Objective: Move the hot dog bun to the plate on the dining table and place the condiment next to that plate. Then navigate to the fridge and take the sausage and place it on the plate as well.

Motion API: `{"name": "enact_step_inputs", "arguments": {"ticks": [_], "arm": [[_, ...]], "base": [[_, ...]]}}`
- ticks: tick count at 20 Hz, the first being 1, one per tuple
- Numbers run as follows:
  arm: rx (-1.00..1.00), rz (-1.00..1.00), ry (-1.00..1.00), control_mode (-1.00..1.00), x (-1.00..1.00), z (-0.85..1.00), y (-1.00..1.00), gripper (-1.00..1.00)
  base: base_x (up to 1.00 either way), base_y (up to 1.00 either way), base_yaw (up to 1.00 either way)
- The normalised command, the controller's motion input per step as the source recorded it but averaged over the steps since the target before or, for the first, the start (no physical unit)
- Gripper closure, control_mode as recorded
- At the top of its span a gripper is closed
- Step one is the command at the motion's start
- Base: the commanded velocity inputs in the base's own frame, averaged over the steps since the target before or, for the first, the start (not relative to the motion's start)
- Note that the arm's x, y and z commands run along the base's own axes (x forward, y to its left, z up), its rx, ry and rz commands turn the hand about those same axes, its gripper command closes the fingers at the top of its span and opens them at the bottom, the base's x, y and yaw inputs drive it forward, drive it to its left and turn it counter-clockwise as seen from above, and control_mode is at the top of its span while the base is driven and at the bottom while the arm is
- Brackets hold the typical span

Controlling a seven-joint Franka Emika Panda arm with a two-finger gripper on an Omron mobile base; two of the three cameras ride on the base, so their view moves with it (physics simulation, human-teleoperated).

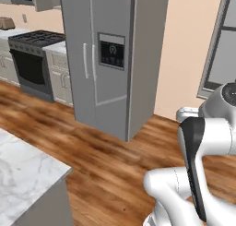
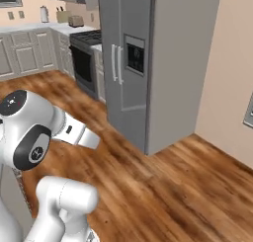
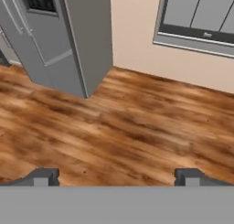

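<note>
In the left base view a corner of white grey-veined marble table (image 1: 23,174) sits at 8 o'clock, above the wooden floor (image 1: 106,160). A black stove (image 1: 32,59) with a dark oven door stands at 10 o'clock, flanked by light grey cabinets (image 1: 62,75). Just right of them, at 12 o'clock, rises the fridge (image 1: 108,59): tall, grey, both doors closed, vertical handles side by side and a black dispenser panel on the right door. A window (image 1: 221,50) shows at 3 o'clock on the peach wall. In the hand view the gripper (image 3: 116,176) hangs over bare floor with its two finger tips (image 3: 43,176) spread wide apart and nothing between them; the fridge stands at 11 o'clock there.
</note>
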Motion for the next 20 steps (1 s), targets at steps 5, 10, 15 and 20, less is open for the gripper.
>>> {"name": "enact_step_inputs", "arguments": {"ticks": [5,10,15,20], "arm": [[0.0,0.0,0.0,1.0,0.0,0.0,0.0,-1.0],[0.0,0.0,0.0,1.0,0.0,0.0,0.0,-1.0],[0.0,0.0,0.0,1.0,0.0,0.0,0.0,-1.0],[0.0,0.0,0.0,1.0,0.0,0.0,0.0,-1.0]], "base": [[0.97,-0.74,0.27],[1.0,-0.32,0.19],[1.0,0.0,0.06],[0.93,0.42,-0.03]]}}
